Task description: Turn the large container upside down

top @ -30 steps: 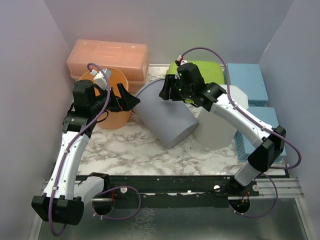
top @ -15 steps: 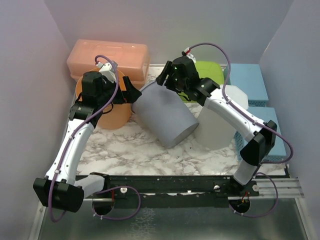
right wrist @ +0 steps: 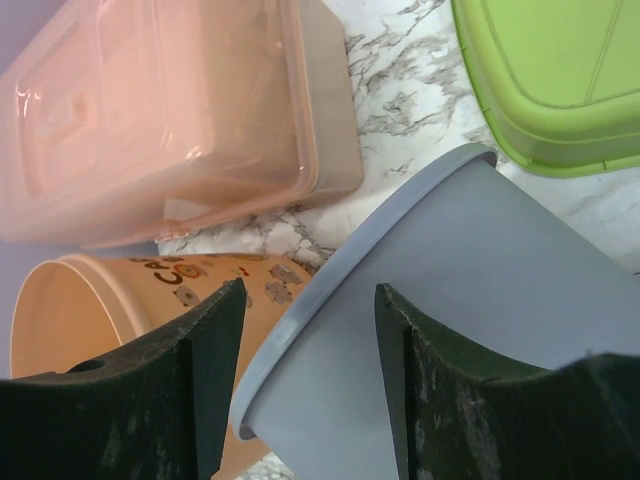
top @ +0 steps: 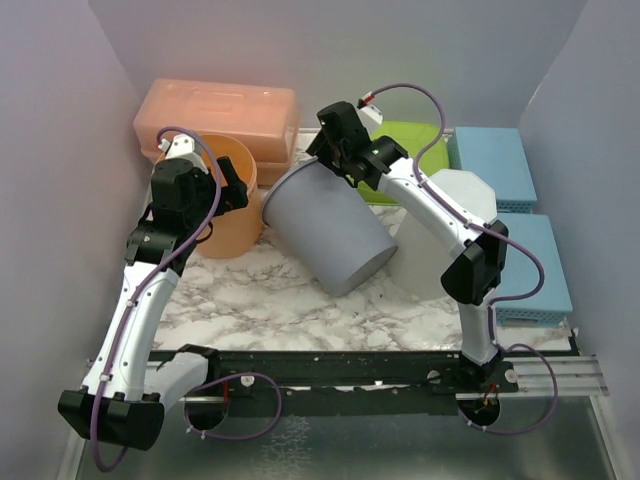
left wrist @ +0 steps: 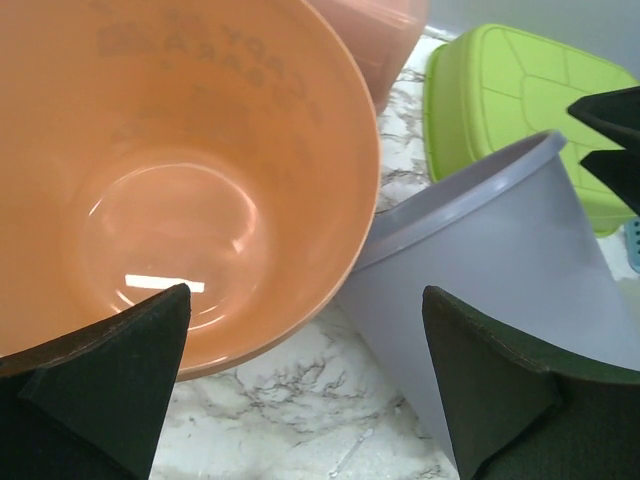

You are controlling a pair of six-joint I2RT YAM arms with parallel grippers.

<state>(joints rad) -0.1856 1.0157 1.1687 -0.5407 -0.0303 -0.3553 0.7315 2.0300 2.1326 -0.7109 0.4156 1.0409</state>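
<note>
The large container (top: pixel 335 235) is a grey bucket tilted on the marble table (top: pixel 250 295), with its rim toward the back left and leaning against an orange bucket (top: pixel 228 215). My right gripper (top: pixel 322 150) is open at the grey rim. In the right wrist view its fingers (right wrist: pixel 215 340) straddle the rim, one outside and one over the grey wall (right wrist: pixel 460 300), with gaps on both sides. My left gripper (top: pixel 240 185) is wide open and holds nothing. It hangs over the right side of the orange bucket (left wrist: pixel 180 170).
A translucent orange lidded box (top: pixel 215 115) stands at the back left and a green lidded box (top: pixel 415 140) at the back. A white container (top: pixel 440 245) sits right of the grey bucket. Two blue baskets (top: pixel 490 165) (top: pixel 535 265) line the right side.
My right gripper has moved back and left onto the grey bucket's rim. My left gripper has pulled back from that rim toward the orange bucket. The grey bucket has barely shifted.
</note>
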